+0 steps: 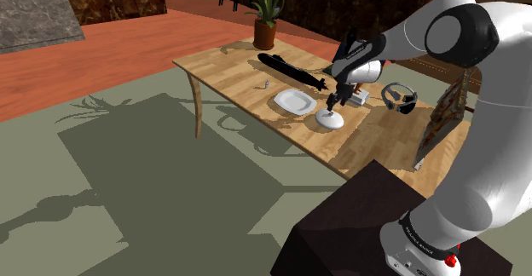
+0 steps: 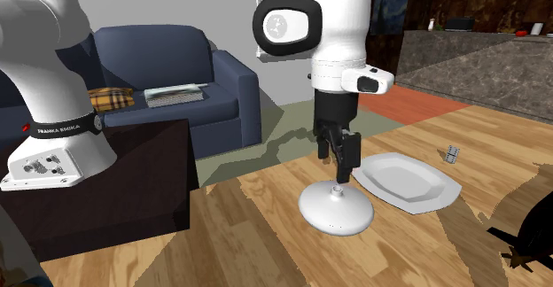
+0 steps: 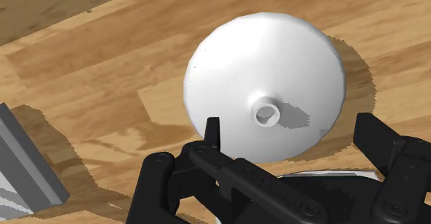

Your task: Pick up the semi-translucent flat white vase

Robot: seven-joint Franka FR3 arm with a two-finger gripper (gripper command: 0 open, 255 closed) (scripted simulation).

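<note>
Near the middle of the wooden surface (image 1: 230, 70), just beside a white plate (image 1: 294, 101), sits the vase (image 1: 329, 119), and the gripper (image 1: 335, 102) hangs right above it, pointing straight down. Its fingers (image 3: 213, 129) stand apart and clasp nothing. In the wrist view the vase's neck (image 3: 266, 112) lies between them but nearer to one finger than to the other. The step in hand looks like the final lowering before the grasp. To do it well, I would first shift the gripper sideways until the neck sits midway between the fingers. Then I would go down only as far as the neck allows, since the broad body beneath would stop the fingertips, and close slowly. The neck is short and slim, so an off-centre squeeze could push the vase sliding across the surface or towards the plate. A lift straight up, with no tilt, seems safest. The vase is plain white and smooth, drawn opaque rather than see-through. It is a low, wide dome that lies flat on the surface, rising in the middle to a small round neck with an open mouth. From the second exterior view its rim (image 2: 335, 228) is thick and rounded, and it rests level, apart from the plate.
</note>
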